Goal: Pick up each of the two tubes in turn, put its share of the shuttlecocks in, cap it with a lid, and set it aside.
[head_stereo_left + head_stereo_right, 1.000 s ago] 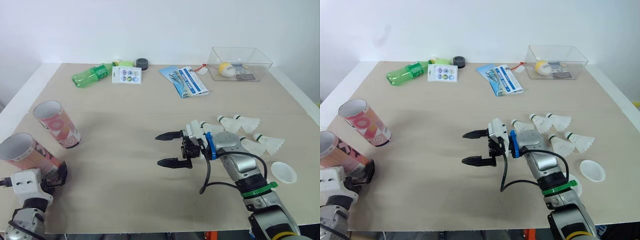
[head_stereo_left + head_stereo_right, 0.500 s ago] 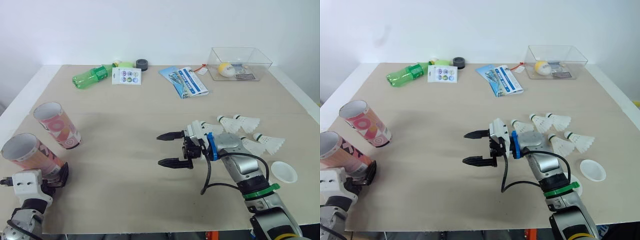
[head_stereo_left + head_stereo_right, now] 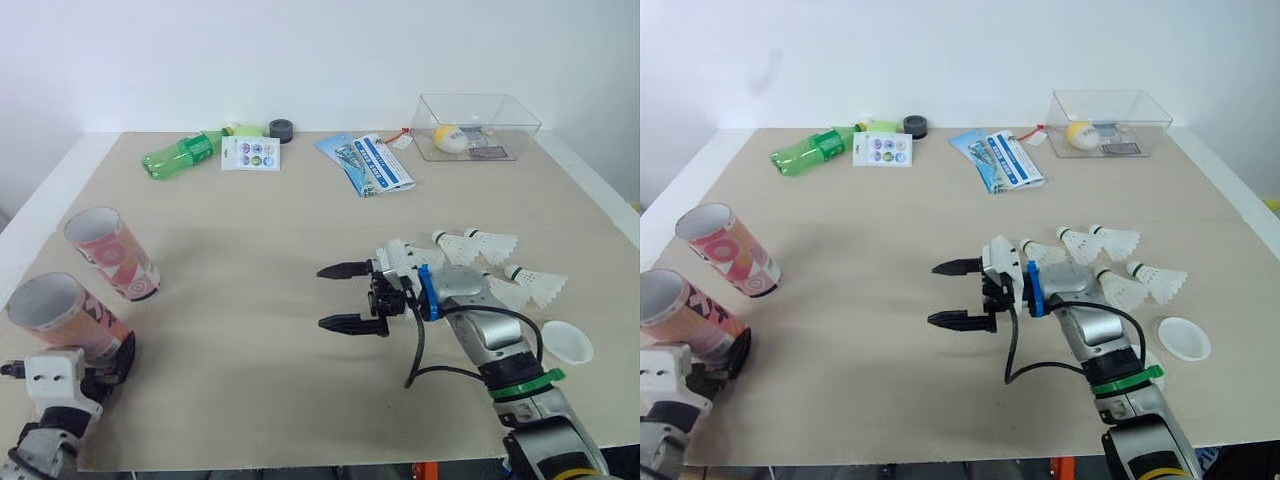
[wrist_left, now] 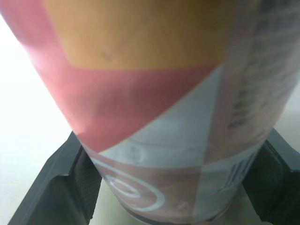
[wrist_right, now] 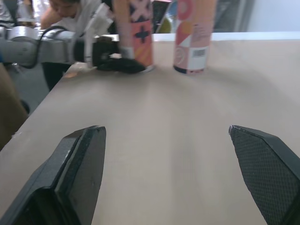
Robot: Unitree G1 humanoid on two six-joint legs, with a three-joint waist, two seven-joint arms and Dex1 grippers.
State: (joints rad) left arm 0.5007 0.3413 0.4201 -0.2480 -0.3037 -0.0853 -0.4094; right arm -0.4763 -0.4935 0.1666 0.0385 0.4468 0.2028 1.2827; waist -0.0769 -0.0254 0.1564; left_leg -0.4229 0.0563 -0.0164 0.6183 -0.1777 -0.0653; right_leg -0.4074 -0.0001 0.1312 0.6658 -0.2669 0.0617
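Left hand [image 3: 108, 360] apparently around tube [image 3: 62, 312]

Left gripper [image 3: 112, 352] clamped, right gripper [image 3: 322, 296] spread

I see the nearer tube [image 3: 62, 312] in pink-red, with an orange field, pale blue triangles and white rings. The farther tube [image 3: 112, 253] is pink with orange and white circles. The shuttlecocks [image 3: 480, 241] are white, and the lid [image 3: 566, 342] is white also. The right gripper [image 3: 322, 296] has black fingers and a blue ring behind them. There is a green bottle [image 3: 182, 153], a blue and white leaflet [image 3: 367, 162] and a yellow ball [image 3: 451, 139] in a clear box [image 3: 520, 115], all on a beige table [image 3: 250, 230].
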